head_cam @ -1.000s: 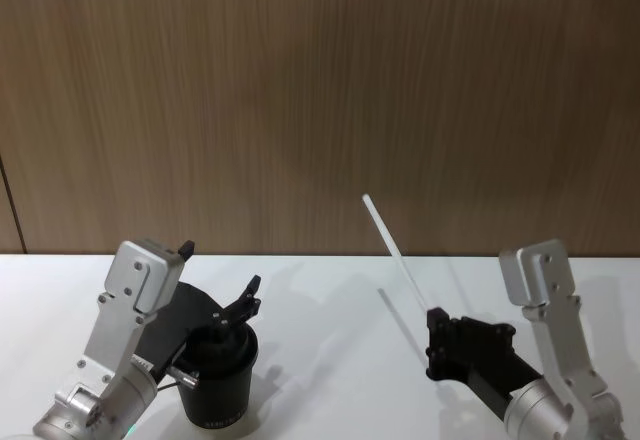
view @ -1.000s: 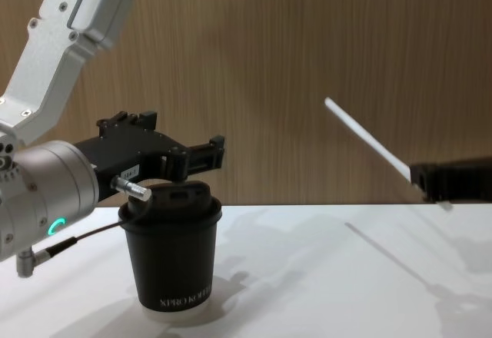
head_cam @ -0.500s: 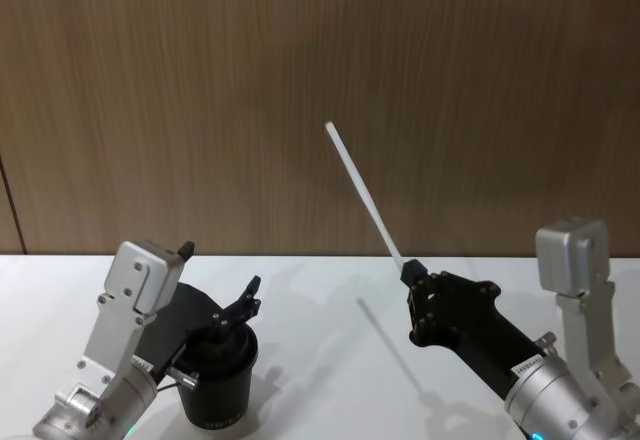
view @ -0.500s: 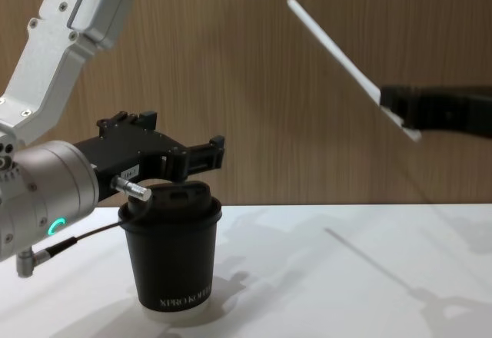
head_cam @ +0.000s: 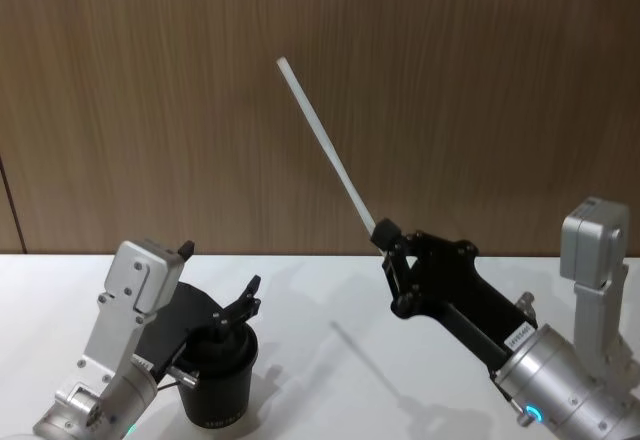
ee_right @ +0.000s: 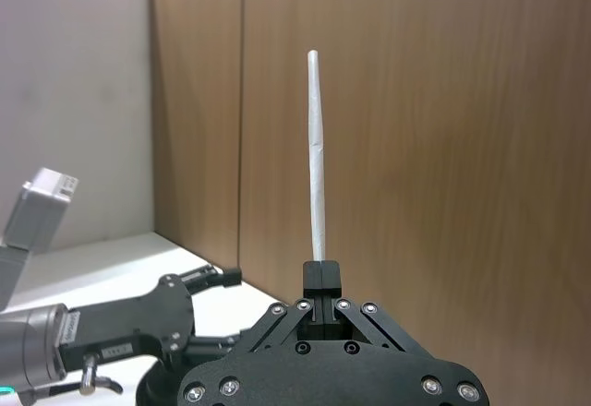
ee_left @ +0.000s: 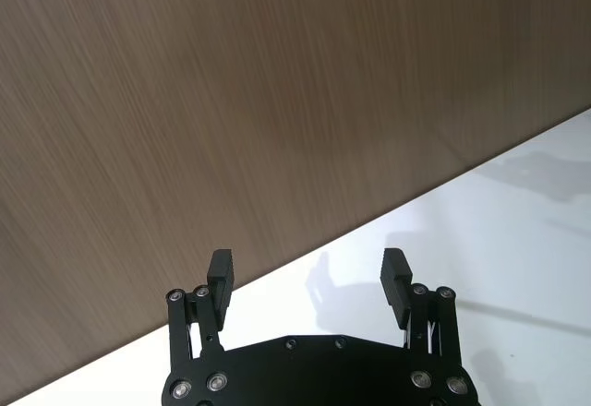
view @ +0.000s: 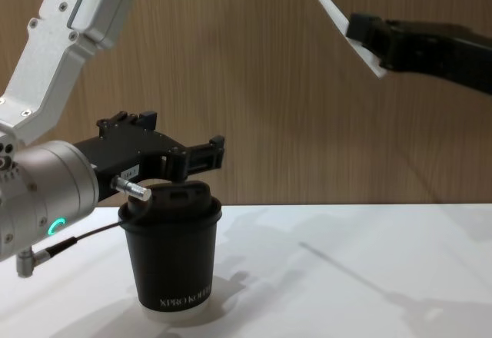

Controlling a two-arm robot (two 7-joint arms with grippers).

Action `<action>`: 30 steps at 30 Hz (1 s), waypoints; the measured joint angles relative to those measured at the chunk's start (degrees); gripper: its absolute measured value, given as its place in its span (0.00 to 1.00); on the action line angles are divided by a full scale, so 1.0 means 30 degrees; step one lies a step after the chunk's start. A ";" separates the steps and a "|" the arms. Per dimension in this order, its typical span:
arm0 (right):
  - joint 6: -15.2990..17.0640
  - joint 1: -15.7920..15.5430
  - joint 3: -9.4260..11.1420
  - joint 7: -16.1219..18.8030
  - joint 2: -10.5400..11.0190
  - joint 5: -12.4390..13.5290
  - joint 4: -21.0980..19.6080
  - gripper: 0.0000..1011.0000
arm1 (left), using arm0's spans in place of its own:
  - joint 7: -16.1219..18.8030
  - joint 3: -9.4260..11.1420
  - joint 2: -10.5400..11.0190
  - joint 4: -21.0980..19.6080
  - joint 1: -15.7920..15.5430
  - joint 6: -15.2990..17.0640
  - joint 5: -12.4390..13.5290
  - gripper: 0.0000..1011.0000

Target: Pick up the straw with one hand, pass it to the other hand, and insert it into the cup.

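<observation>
The right gripper sits right of centre in the head view, raised well above the white table. Its fingers are pinched tight on the straw near its lower end, and the straw slants up and to the left across the wood wall toward the upper middle of the frame. At lower left, the left gripper hovers with its fingers spread wide just over the lid of the black cup, which stands upright on the table near the bottom edge.
</observation>
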 joint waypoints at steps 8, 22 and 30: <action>-0.1299 0.1389 -0.0434 0.1482 -0.0037 0.0556 0.1527 0.00 | 0.0000 0.0000 0.0001 0.0000 0.0000 0.0000 0.0001 0.99; -0.1972 0.3122 -0.1273 0.2502 -0.0399 0.0994 0.3550 0.00 | 0.0000 0.0000 -0.0001 0.0000 0.0001 0.0000 0.0000 0.99; -0.2049 0.3738 -0.1620 0.2566 -0.0634 0.1090 0.4298 0.00 | -0.0001 0.0001 0.0000 0.0000 0.0000 0.0000 0.0001 0.99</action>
